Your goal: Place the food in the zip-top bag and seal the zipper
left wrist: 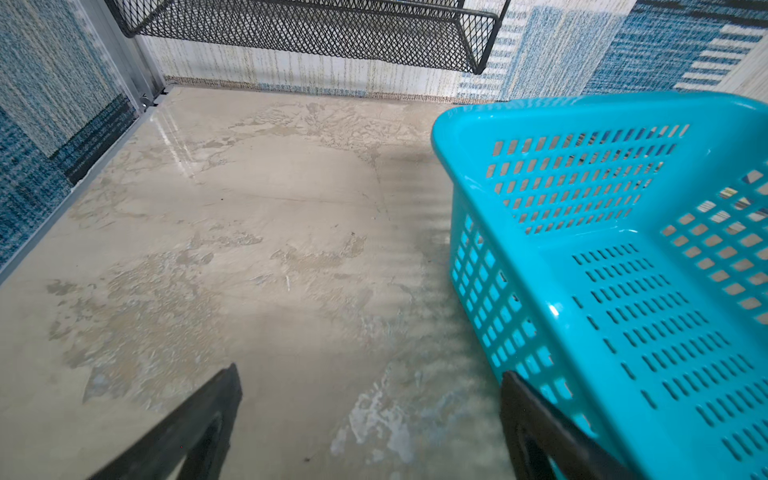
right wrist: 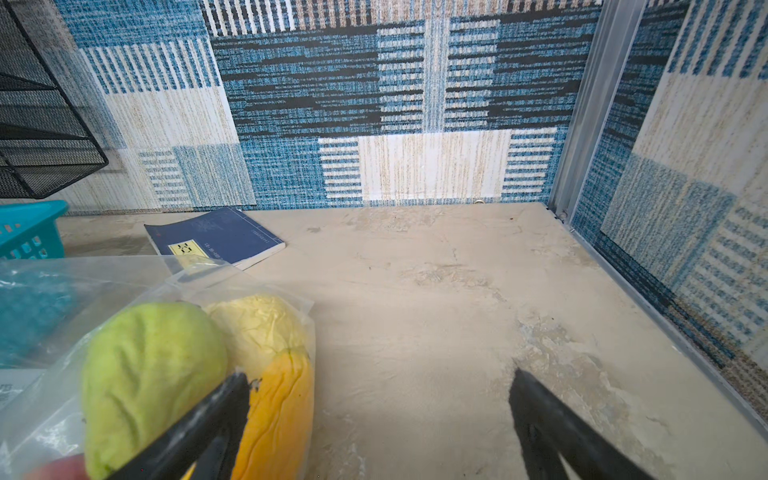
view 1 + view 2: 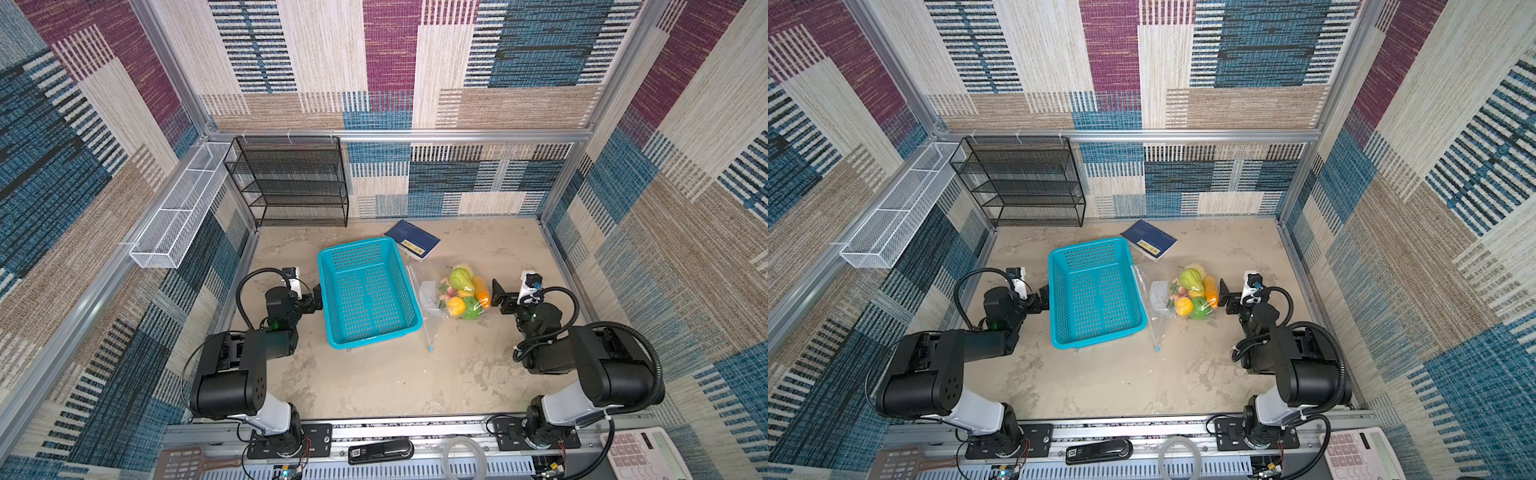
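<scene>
Food bagged — seal in doubt
The toy fruit and vegetables lie inside the zip-top bag, at 3 o'clock of the teal basket; its zipper runs to a slider at 6 o'clock — closed or not, I cannot tell. The left end effector and right end effector gape wide, empty.

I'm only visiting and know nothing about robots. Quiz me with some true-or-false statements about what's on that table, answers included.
1. The teal basket is empty. True.
2. The toy fruits and vegetables sit inside the clear zip-top bag. True.
3. The right claw is gripping the bag. False: it is open beside the bag and holds nothing.
4. The blue book lies inside the basket. False: it lies on the table behind the basket.
5. The left claw is open. True.
</scene>
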